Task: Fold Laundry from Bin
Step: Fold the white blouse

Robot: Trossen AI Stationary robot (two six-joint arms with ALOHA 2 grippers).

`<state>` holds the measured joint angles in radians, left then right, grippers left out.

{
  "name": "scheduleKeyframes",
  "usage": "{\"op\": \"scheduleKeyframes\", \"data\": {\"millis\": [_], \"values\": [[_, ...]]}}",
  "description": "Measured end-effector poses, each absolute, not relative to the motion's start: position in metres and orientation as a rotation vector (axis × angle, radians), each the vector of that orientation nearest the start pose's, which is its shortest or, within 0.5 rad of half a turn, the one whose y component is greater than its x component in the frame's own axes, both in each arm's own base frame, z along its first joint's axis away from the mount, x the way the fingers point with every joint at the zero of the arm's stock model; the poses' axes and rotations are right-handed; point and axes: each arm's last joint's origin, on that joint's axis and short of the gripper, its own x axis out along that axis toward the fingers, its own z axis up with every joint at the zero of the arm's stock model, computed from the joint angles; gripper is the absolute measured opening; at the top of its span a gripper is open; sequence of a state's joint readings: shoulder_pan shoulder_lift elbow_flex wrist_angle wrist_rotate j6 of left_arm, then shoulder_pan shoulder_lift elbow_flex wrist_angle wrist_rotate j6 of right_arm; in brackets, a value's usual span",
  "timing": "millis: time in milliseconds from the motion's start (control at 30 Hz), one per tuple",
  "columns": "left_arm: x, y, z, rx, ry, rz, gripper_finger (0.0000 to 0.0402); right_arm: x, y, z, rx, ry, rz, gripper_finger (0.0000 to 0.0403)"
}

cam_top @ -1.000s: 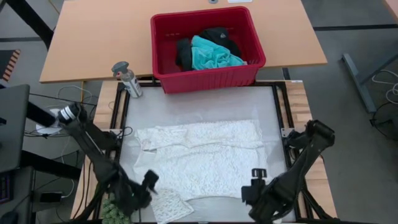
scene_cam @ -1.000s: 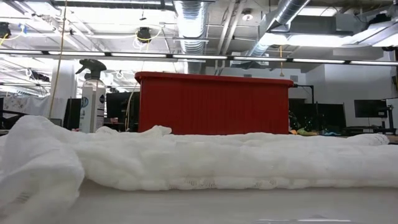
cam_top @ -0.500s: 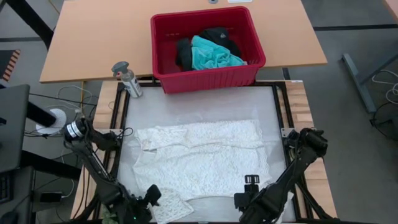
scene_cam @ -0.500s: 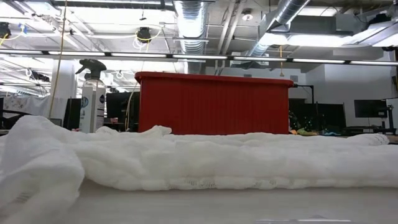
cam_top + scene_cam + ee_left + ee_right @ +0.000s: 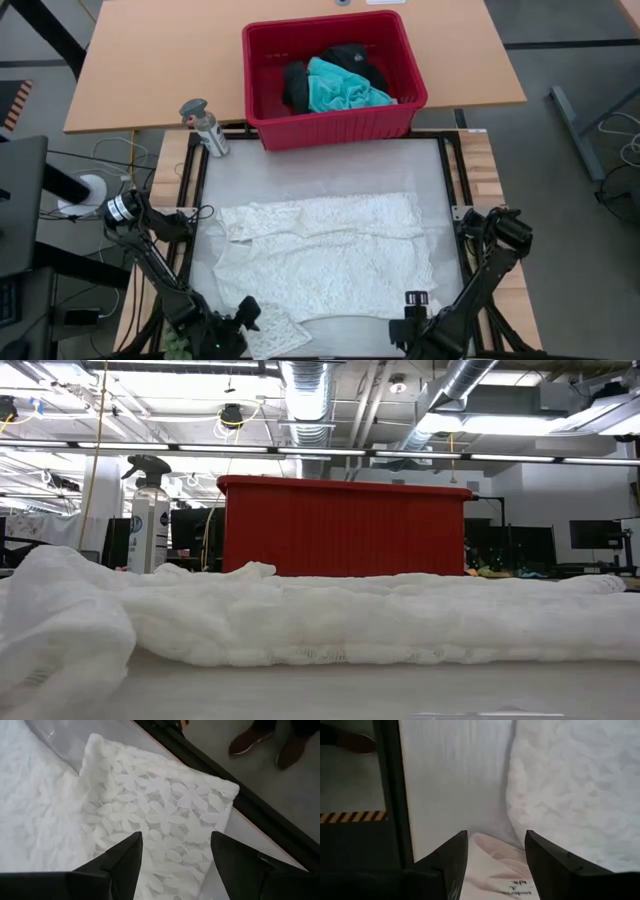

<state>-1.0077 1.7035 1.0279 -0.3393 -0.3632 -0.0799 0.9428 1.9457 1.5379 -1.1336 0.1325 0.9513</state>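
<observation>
Two dark claws sit at the near edge of the bench, both released and grasping nothing. The left claw [image 5: 172,857] hangs with spread fingers over a sleeve of the white lacy top [image 5: 325,255], which lies partly folded on the pale work mat. The right claw [image 5: 496,855] hovers just above the mat beside the top's hem, its fingers apart. Beyond the mat stands the red rectangular plastic bin [image 5: 335,120], holding a crumpled turquoise shirt [image 5: 343,88] and black clothing [image 5: 355,58]. A grey spray bottle [image 5: 205,125] stands just left of the bin.
</observation>
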Motion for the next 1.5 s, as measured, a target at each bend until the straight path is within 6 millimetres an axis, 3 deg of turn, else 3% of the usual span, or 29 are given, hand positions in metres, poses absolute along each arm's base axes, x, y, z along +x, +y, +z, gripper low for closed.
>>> {"op": "scheduleKeyframes", "data": {"millis": [200,400,567,900,1233,1500], "values": [[0.185,-0.277,0.177,0.616,0.846,-0.657,0.0225,0.219,0.295,0.204,-0.014,1.443,-0.061,0.022],[0.179,-0.267,0.161,0.675,0.907,-0.711,0.0225,0.221,0.293,0.203,-0.01,1.436,-0.073,0.022],[0.181,-0.264,0.16,0.76,0.869,-0.686,0.0225,0.221,0.293,0.203,0.017,1.441,-0.091,0.022],[0.184,-0.264,0.149,0.773,0.885,-0.663,0.0212,0.221,0.291,0.203,-0.001,1.426,-0.124,0.0219],[0.182,-0.27,0.147,0.734,0.881,-0.661,0.0184,0.214,0.281,0.168,0.03,1.446,-0.167,0.0219],[0.183,-0.272,0.142,0.758,0.868,-0.652,0.0154,0.211,0.282,0.163,0.053,1.464,-0.159,0.0219]]}}
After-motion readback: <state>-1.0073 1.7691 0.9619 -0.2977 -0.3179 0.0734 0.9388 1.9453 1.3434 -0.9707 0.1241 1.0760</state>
